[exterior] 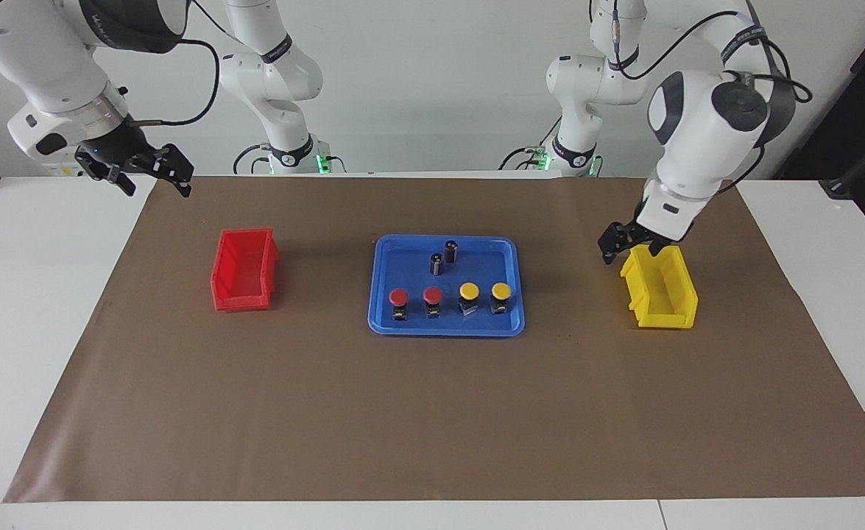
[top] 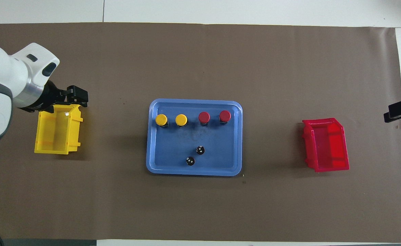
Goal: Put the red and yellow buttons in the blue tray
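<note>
Facing view, tray: we see the blue tray (exterior: 447,327) at the centre of the frame on the brown mat (exterior: 432,412).
Facing view, buttons: two red buttons (exterior: 415,297) and two yellow buttons (exterior: 484,291) stand upright in one row along the tray's lower edge, apart from each other.
Facing view, cylinders: two dark capless cylinders (exterior: 444,257) stand in the tray's upper part.
Facing view, left gripper (exterior: 629,246): we find it at centre right, jaws apart and empty, over the upper end of the yellow bin (exterior: 660,287).
Facing view, right gripper (exterior: 145,171): it waits at upper left, jaws apart and empty, above the mat's corner, well apart from the red bin (exterior: 244,270).
Overhead view, tray: the blue tray (top: 193,171) sits mid-frame, the four buttons in a row along its upper edge.
Overhead view, left gripper (top: 71,99): it sits at centre left, over the yellow bin's (top: 57,130) upper corner.
Overhead view, right gripper (top: 399,110): only a dark part shows at the right edge.
Progress: we judge the task done, as all four buttons sit in the tray and neither bin holds anything.
</note>
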`<action>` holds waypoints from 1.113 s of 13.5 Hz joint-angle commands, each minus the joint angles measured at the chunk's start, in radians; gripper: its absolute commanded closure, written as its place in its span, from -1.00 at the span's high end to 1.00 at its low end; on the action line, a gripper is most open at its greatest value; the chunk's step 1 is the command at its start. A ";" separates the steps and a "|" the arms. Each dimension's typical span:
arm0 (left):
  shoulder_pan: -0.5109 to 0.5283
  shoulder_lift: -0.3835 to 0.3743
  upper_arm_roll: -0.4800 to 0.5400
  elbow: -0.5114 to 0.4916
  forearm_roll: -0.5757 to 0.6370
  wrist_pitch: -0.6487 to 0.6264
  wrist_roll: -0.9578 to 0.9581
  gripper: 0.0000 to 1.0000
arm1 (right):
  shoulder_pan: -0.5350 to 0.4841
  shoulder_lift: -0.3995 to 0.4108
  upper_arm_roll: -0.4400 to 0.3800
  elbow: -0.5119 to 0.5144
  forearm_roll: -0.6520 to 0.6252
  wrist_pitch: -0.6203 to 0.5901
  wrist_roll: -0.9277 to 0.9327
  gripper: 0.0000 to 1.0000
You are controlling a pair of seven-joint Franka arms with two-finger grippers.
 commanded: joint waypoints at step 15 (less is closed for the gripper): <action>0.088 -0.078 -0.004 0.132 0.045 -0.172 0.201 1.00 | 0.002 -0.025 0.002 -0.028 -0.006 0.015 -0.002 0.99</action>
